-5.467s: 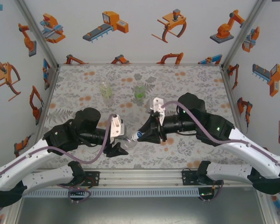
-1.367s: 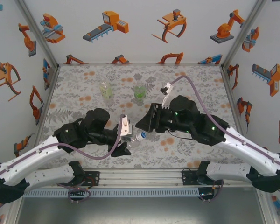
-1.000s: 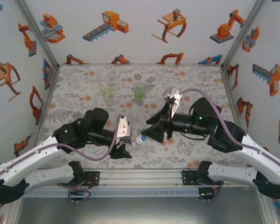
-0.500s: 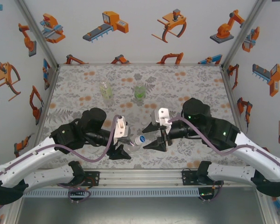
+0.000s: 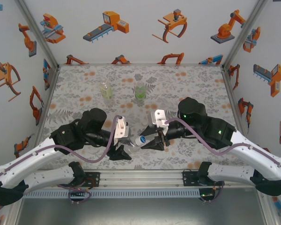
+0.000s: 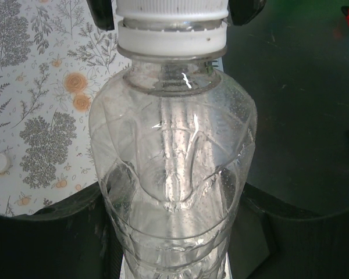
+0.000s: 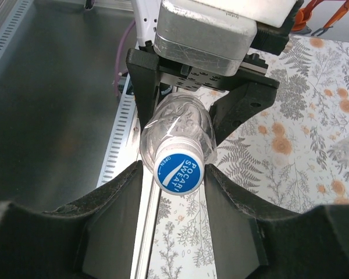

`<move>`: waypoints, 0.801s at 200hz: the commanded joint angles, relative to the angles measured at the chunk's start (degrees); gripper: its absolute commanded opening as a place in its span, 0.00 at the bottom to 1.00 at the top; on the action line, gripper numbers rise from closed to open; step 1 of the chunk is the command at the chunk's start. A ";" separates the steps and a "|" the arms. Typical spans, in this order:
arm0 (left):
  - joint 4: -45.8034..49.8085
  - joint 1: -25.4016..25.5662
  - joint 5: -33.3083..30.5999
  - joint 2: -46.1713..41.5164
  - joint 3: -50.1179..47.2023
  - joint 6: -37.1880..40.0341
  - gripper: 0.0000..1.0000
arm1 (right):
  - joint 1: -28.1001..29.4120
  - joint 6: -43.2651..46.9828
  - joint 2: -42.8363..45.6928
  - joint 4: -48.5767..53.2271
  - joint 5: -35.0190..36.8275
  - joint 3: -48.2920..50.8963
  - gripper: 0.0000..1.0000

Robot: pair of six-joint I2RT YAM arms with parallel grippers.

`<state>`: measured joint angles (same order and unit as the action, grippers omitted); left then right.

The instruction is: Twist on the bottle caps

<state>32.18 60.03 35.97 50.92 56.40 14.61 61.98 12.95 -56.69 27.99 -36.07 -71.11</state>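
Toward 11 o'clock on the table (image 5: 75,84), the yellowish bottle (image 5: 106,90) and the green bottle (image 5: 139,92) stand upright, unmoved. At 6 o'clock, the left gripper (image 5: 124,145) stays clenched on the colourless bottle (image 6: 174,174), held off the table with its neck toward 3 o'clock. The right gripper (image 5: 149,140) has closed in since half a second ago, and its fingers (image 7: 128,197) now flank the blue-topped cap (image 7: 179,169). Cannot tell whether they pinch it. The bottle is clear and ribbed, with droplets inside and a white neck ring. The cap sits on its neck, white print on blue.
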 commanded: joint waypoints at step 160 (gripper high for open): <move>0.74 0.34 0.42 0.24 1.45 -0.61 0.00 | -0.07 -0.58 0.95 -2.06 0.56 -1.77 0.44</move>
<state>32.62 60.03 35.79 51.37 56.51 14.59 61.98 12.88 -56.66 27.55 -35.75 -71.11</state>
